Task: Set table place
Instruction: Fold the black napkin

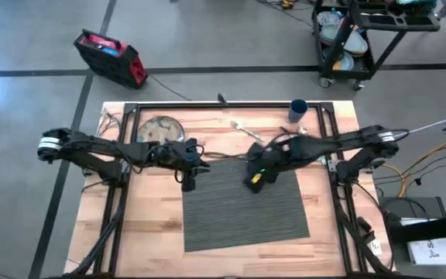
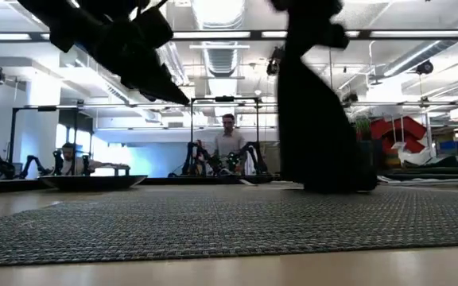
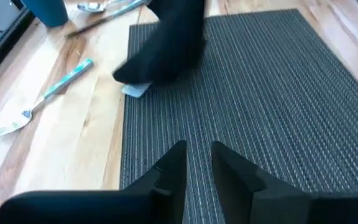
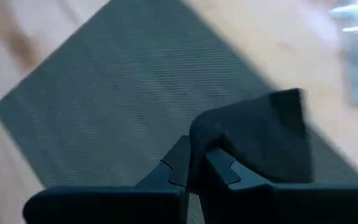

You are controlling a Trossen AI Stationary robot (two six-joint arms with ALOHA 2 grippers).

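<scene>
A dark grey ribbed placemat (image 1: 242, 203) lies flat on the wooden table (image 1: 324, 232). My right gripper (image 4: 194, 165) is over the mat's far right part, shut on a black cloth napkin (image 2: 316, 103). My left gripper (image 3: 199, 165) hovers over the mat's far left corner, narrowly open with nothing between its fingers. Beyond the mat's far edge are a silvery plate (image 1: 160, 129), a fork with a light blue handle (image 3: 42, 99), more cutlery (image 1: 248, 132) and a dark blue cup (image 1: 298, 110). My right gripper pinches a bunched upper part of the napkin (image 4: 199, 138) between its two fingers, coming from above. One layer or several, I cannot tell. The napkin hangs below the fingers, and its lower end (image 2: 332, 184) rests on the placemat.
Black metal rails (image 1: 130, 108) edge the table. On the floor beyond the far edge stand a red case (image 1: 111, 56) and a cart with dishes (image 1: 347, 39). In the low view, people sit and stand in the room behind.
</scene>
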